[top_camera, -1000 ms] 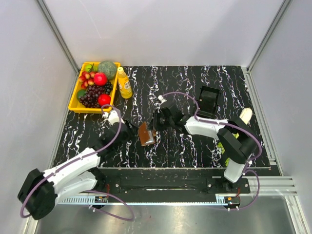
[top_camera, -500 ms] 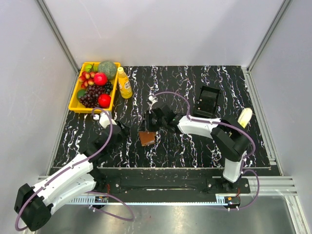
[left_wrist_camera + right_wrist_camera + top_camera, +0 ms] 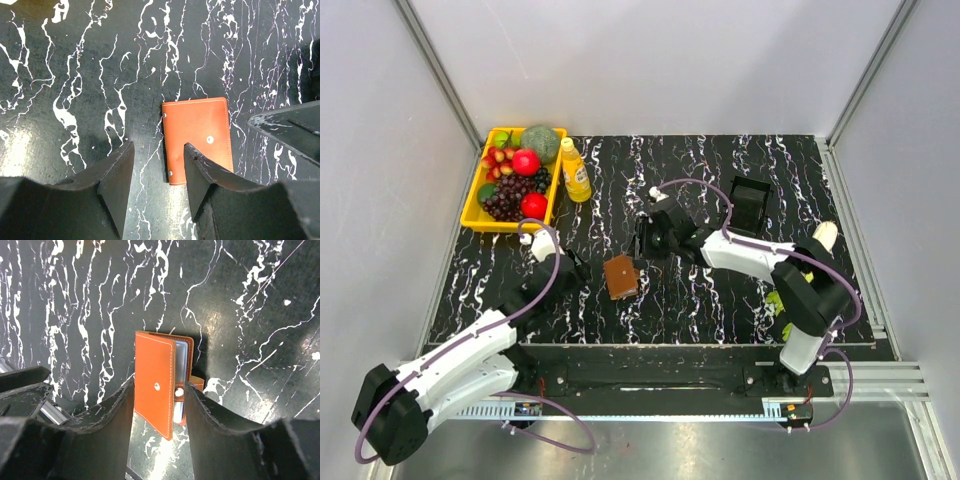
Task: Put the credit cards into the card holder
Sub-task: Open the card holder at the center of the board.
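- I see the card holder [image 3: 620,276] lying on the black, white-veined table [image 3: 720,160], a little nearer the arms than the middle, between my two tools
- It is brown leather with a pale stitched edge
- In the right wrist view its cover stands slightly ajar, with a pale inner edge and a snap tab showing along one side
- In the left wrist view it looks flat on the table, with small metal studs on its face
- My left tool [image 3: 570,268] is just beside the card holder on its left and apart from it
- Its jaws stand moderately wide and grip nothing
- My right tool [image 3: 647,243] is just behind the card holder and to its right, and the top view shows a gap between them
- Its jaws are parted and grip nothing, and the holder shows through the gap, lying on the table beyond
- A yellow tray [image 3: 470,213] of fruit sits at the far left of the table, with a yellow bottle [image 3: 575,170] just beside its right wall
- A black box [image 3: 750,200] sits toward the far right, well apart from the card holder
- I cannot tell from these views whether any card is inside the holder
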Tool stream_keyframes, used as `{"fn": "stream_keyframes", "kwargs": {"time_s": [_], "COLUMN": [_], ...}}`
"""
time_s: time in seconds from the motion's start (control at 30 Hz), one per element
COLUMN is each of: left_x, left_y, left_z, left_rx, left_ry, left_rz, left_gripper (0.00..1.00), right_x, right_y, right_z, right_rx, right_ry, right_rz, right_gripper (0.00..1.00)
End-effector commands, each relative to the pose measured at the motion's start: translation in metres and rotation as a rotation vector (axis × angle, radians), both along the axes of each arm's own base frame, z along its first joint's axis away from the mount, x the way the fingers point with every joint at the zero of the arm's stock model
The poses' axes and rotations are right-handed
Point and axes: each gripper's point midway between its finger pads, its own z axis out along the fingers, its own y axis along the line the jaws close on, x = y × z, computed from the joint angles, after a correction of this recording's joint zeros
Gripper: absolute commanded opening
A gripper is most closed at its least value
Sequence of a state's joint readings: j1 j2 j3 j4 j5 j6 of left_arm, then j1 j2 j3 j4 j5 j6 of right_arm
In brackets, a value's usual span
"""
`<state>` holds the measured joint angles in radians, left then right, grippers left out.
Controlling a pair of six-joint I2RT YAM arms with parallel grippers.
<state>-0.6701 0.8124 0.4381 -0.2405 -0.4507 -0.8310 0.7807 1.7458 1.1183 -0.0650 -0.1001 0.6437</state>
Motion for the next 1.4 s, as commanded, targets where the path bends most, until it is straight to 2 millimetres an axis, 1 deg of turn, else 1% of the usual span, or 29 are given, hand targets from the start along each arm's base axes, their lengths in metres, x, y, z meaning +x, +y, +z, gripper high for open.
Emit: {"fn": "stream_keyframes", "kwargs": {"time_s": [0.0,0.17,0.23,0.27,0.37,0.53,0.6,0.63,0.67,0.83,0.9,1.07,1.13,1.2,1.27,1.33,1.37], "left_x": [0.007,0.007,0.007,0.007,0.006,0.006,0.006,0.006,0.006,0.005,0.004,-0.001,-0.003,-0.005,-0.006,-0.007,-0.008], "left_y": [-0.01,-0.01,-0.01,-0.01,-0.007,-0.002,0.0,0.001,0.001,0.007,0.01,0.023,0.028,0.033,0.036,0.038,0.039], "left_z": [0.011,0.011,0.012,0.014,0.015,0.022,0.024,0.026,0.027,0.036,0.043,0.058,0.063,0.069,0.075,0.075,0.075], "left_rx": [-0.025,-0.027,-0.023,-0.024,-0.017,-0.02,-0.018,-0.017,-0.015,-0.017,-0.024,-0.024,-0.02,-0.022,-0.023,-0.019,-0.013], "left_ry": [-0.031,-0.032,-0.03,-0.033,-0.032,-0.049,-0.052,-0.054,-0.056,-0.071,-0.082,-0.103,-0.104,-0.112,-0.123,-0.12,-0.116], "left_rz": [-0.03,-0.033,-0.035,-0.034,-0.024,-0.008,-0.007,-0.005,-0.007,0.009,0.022,0.059,0.071,0.082,0.088,0.091,0.091], "left_gripper": [0.48,0.49,0.49,0.49,0.49,0.5,0.51,0.52,0.52,0.52,0.53,0.54,0.54,0.54,0.55,0.56,0.56], "right_x": [-0.007,-0.009,-0.013,-0.014,-0.014,-0.017,-0.021,-0.022,-0.025,-0.035,-0.039,-0.058,-0.06,-0.065,-0.068,-0.073,-0.077], "right_y": [0.01,0.025,0.03,0.033,0.036,0.042,0.048,0.05,0.054,0.069,0.074,0.092,0.096,0.102,0.108,0.113,0.116], "right_z": [-0.015,-0.014,-0.013,-0.011,-0.003,0.015,0.015,0.013,0.012,0.021,0.02,0.01,0.008,0.007,0.006,0.005,0.006], "right_rx": [0.014,0.051,0.077,0.09,0.089,0.116,0.12,0.118,0.118,0.124,0.121,0.091,0.076,0.079,0.077,0.081,0.094], "right_ry": [0.064,0.081,0.095,0.09,0.049,0.021,0.028,0.033,0.035,0.0,0.007,0.012,0.008,0.016,0.017,0.03,0.042], "right_rz": [0.05,0.114,0.142,0.155,0.166,0.201,0.228,0.233,0.238,0.266,0.283,0.337,0.34,0.35,0.36,0.377,0.395], "right_gripper": [0.5,0.5,0.48,0.46,0.45,0.43,0.42,0.39,0.39,0.36,0.36,0.28,0.26,0.17,0.16,0.15,0.17]}}
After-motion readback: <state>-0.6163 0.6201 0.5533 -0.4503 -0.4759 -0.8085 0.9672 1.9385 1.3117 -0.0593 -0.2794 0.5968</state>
